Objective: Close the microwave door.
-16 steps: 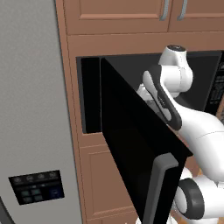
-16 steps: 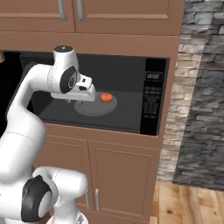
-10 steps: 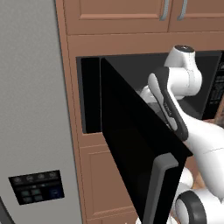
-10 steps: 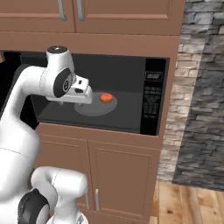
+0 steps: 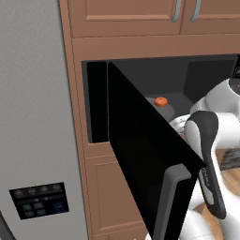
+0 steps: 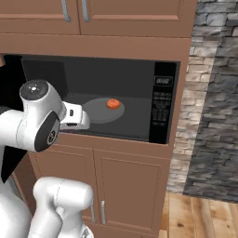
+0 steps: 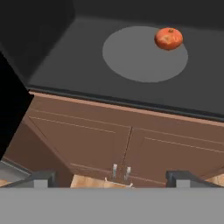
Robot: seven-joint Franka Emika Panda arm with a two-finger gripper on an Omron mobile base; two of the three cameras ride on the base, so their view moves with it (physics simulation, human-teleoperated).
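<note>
The microwave door stands wide open, swung out toward the cameras on its left-side hinge. Its glossy black panel runs diagonally across the left base view, and the grey bar handle sits on the free edge nearest the camera.

The microwave is built into brown cabinetry. Its dark grey cavity is exposed, with the round turntable on the cavity floor and a small orange-red fruit resting on the far edge of that turntable. The black button panel occupies the right side of the unit.

The gripper is held in front of the cavity opening, outside it and level with the lower front edge. In the hand view the two finger tips sit far apart at the bottom, so the jaws are released, with nothing between them. Ahead of the jaws and below the cavity are the lower cabinet doors with their two small metal pulls. The turntable and fruit lie beyond the jaws, inside the cavity. The open door lies off to the left of the jaws, seen as a black slab at the left edge of the hand view, and is not touching them.

The grey fridge with its control panel stands left of the microwave. A stone wall stands to the right.
</note>
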